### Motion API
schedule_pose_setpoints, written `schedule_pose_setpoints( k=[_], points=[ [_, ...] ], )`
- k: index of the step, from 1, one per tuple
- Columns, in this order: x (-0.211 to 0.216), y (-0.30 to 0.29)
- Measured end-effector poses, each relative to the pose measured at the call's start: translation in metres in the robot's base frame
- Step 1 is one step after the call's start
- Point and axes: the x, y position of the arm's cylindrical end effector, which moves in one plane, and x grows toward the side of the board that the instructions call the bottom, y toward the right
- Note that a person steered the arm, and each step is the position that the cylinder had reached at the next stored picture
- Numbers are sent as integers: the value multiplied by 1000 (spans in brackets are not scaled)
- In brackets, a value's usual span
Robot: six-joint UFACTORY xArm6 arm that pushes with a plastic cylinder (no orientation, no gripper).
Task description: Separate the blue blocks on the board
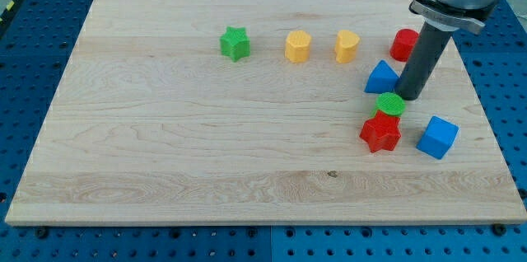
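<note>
A blue triangular block (382,77) lies at the view's right, upper middle. A blue cube (437,137) lies lower right of it, near the board's right edge. My tip (410,96) stands between them, just right of the blue triangle and just above a green round block (390,104). The tip is close to the triangle's right corner; contact cannot be told. The two blue blocks are apart, with the green round block and a red star (380,133) lying between them.
A red block (404,45) sits above the tip, partly behind the rod. A yellow heart-like block (347,46), a yellow block (297,47) and a green star (235,43) line up toward the view's left. The wooden board's right edge (486,114) is near.
</note>
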Motion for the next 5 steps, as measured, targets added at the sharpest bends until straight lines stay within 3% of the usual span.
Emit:
schedule_pose_setpoints(
  k=[5],
  points=[
    [-40,0]
  ],
)
